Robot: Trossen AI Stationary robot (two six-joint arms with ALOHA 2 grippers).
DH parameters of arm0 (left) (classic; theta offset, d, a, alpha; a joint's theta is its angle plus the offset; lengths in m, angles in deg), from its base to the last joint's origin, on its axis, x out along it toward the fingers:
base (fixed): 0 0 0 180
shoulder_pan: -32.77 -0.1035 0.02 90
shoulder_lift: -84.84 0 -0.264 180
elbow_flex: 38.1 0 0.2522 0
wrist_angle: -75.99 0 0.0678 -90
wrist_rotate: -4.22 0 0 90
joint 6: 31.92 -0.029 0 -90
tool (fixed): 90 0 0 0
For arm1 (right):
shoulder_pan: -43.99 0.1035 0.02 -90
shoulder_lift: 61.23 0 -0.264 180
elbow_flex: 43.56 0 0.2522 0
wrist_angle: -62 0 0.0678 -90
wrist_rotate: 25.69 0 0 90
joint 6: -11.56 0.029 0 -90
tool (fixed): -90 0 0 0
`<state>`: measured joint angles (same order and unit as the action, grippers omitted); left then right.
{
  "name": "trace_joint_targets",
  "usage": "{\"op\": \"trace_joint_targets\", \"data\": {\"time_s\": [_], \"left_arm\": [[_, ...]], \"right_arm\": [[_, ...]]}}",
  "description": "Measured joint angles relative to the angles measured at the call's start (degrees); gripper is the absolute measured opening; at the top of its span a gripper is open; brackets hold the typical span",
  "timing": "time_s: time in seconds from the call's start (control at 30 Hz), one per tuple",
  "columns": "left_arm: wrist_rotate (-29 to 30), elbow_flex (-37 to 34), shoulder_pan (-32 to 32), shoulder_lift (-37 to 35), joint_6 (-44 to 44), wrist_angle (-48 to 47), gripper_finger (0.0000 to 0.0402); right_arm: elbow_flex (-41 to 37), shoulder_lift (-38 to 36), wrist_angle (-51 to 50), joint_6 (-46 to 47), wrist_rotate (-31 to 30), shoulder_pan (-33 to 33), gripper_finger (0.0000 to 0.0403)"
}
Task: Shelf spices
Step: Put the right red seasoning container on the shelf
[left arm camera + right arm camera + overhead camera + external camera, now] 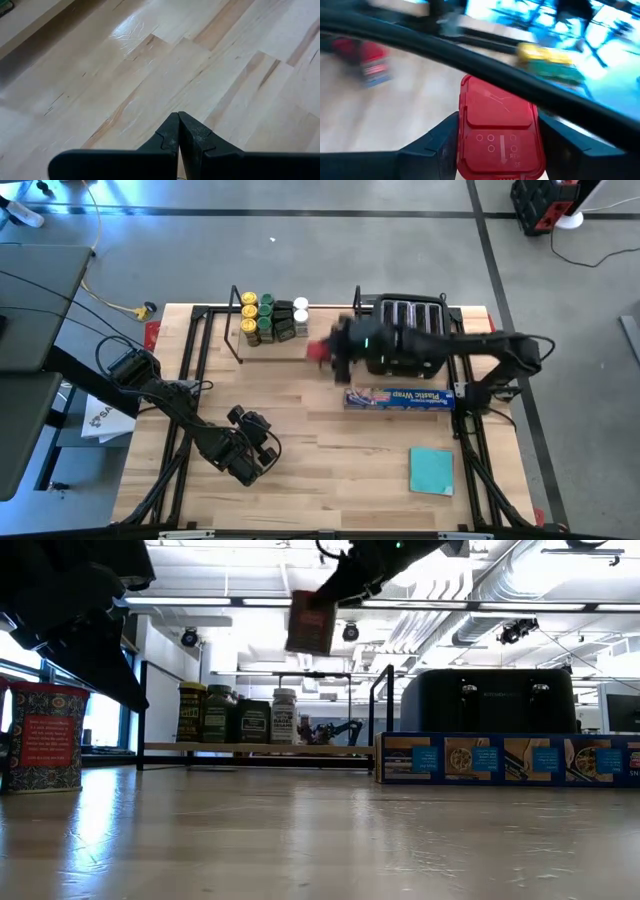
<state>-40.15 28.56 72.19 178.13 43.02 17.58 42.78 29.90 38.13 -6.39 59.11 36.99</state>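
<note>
Above the shelf's (215, 320) open right half, the right gripper (330, 352) holds a red tin (310, 622) clamped between its fingers, well clear of the worktop (330, 460): the carry step. Next move, as I judge: lower it onto the wooden floor beside the jars (270, 318), clearing the upright end loop (381, 705) and the toaster (410, 320) close by. Another red tin (45, 735) waits on the worktop. Left gripper (252, 448) rests closed, empty, well apart.
</note>
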Motion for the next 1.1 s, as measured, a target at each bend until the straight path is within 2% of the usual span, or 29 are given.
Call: {"op": "trace_joint_targets", "data": {"time_s": [0.17,0.37,0.67,0.87,1.1], "left_arm": [[0.02,0.00,0.00,0.00,0.00,-0.02,0.0000],[0.16,-0.02,0.00,0.00,-0.02,0.33,0.0000],[0.66,-0.02,0.00,0.00,-0.14,1.16,0.0000],[2.12,-0.02,0.00,0.00,-0.15,1.25,0.0000],[2.08,-0.02,0.01,0.00,-0.13,1.20,0.0000]], "right_arm": [[7.40,3.60,-7.90,-0.32,8.21,-10.95,0.0207],[11.73,11.72,-9.33,-2.43,17.90,-18.96,0.0207],[11.78,18.86,-6.97,-5.05,18.75,-24.28,0.0208],[11.78,21.88,-3.16,-4.82,17.92,-24.54,0.0243],[11.78,22.25,-1.08,-7.67,15.35,-24.54,0.0253]]}}
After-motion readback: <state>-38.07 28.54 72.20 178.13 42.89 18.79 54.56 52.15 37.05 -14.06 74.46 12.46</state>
